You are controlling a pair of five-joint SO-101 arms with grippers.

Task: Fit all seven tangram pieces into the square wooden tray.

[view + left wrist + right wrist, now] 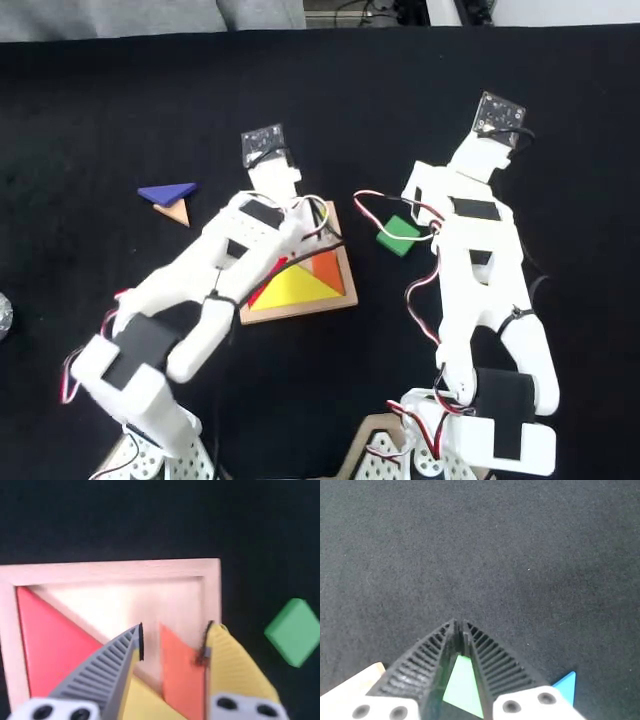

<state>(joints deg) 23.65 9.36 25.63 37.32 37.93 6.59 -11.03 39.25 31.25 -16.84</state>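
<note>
Square wooden tray (300, 305) sits near the centre of the black-clothed table (100, 100), part filled. Inside it lie a large red wooden triangle (50, 650), a large yellow wooden triangle (295, 285) and a small orange wooden piece (180, 675). One stretch of the tray floor is bare wood.

Left gripper (175, 630) hangs over the tray, claw about half open, holding nothing. The orange piece lies below the gap.

Green wooden square (398, 236) rests on the cloth just beside the tray, between the two arms.

Dark blue wooden triangle (168, 191) and small tan wooden triangle (174, 211) lie together, seemingly touching, well apart from the tray.

Right gripper (459, 626) hangs above bare cloth, tips pressed together, nothing between them.
</note>
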